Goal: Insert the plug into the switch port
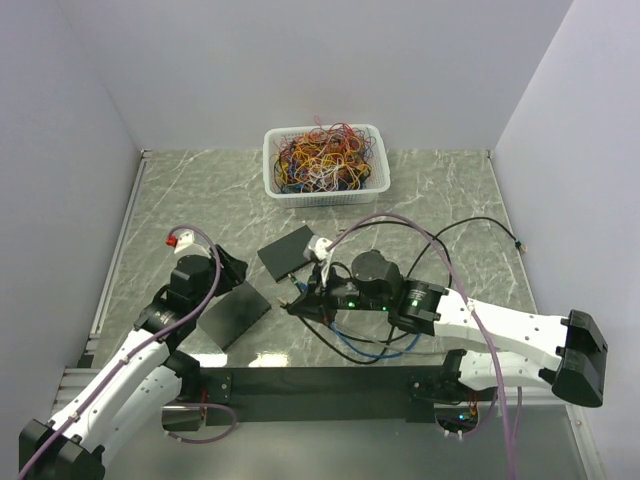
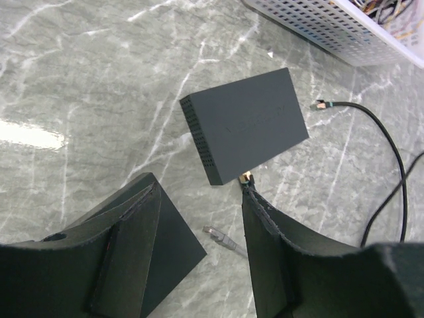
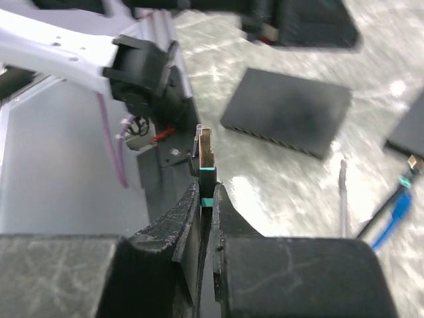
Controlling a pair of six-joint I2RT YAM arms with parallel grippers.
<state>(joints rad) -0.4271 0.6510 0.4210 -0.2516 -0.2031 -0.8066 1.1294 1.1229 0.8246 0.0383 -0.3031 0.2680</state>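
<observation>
Right gripper (image 3: 207,199): jaws pressed nearly together, pinching the plug (image 3: 206,158). Left gripper (image 2: 199,189): jaws spread, empty.

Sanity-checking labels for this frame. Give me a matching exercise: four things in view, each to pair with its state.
Things:
1. basket
2. left gripper
3. right gripper
4. black cable

States:
A. shut on the plug
B. lying loose, end unplugged
C. open, holding nothing
D. full of tangled wires

Pairs: 1-D, 2-C, 3-A, 4-B
</observation>
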